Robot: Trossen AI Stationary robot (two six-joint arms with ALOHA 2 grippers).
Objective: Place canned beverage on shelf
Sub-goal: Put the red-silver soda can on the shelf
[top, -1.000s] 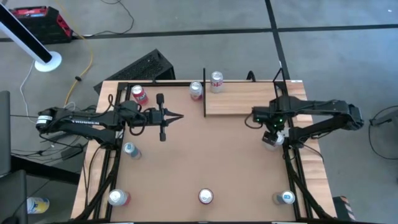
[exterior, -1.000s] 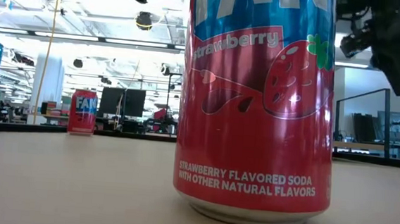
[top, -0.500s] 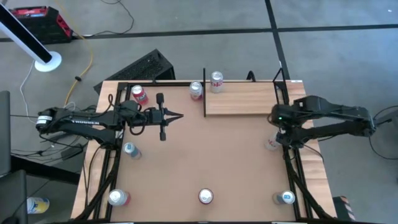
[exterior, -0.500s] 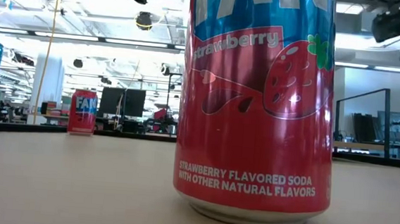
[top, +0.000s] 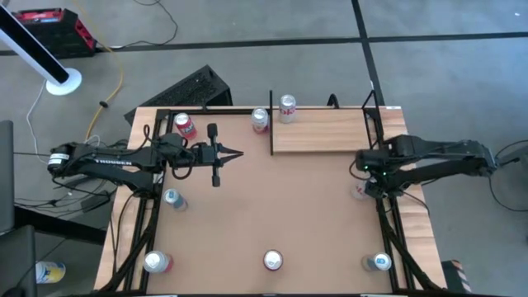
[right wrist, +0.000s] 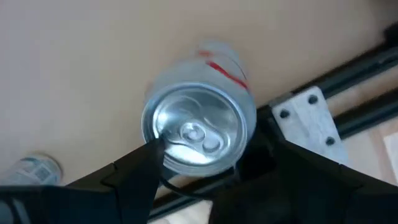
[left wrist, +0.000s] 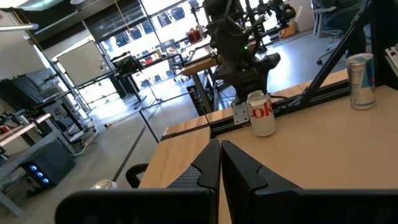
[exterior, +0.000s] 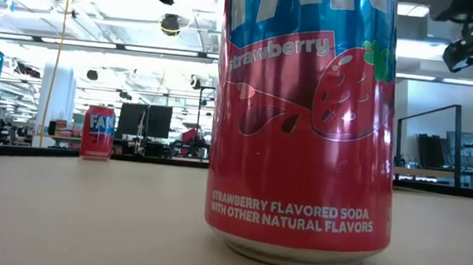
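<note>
Right under the right claw [right wrist: 202,177] sits a silver aluminium can with a red stripe [right wrist: 199,134], standing upright on the brown wooden desk [top: 272,206] next to the black metal frame at the desk's edge. The wrist view looks straight down on its shiny pull-tab lid, with a dark finger either side of the can, so the claw is spread wide around it. Whether the pads actually touch the can is not something the frames settle. Looks like the grab is just getting set up, so the lift and the carry are all still to do.

A bit beyond the claw is the shelf [top: 322,132], a small pale wood plank with thin black posts at its ends. One red-and-white can [top: 286,107] already stands at its far corner, and another can [top: 260,120] is on the desk just beside that end.

Well across the desk, the left claw [top: 235,154] waits with its dark fingers pinched together, holding nothing.
</note>
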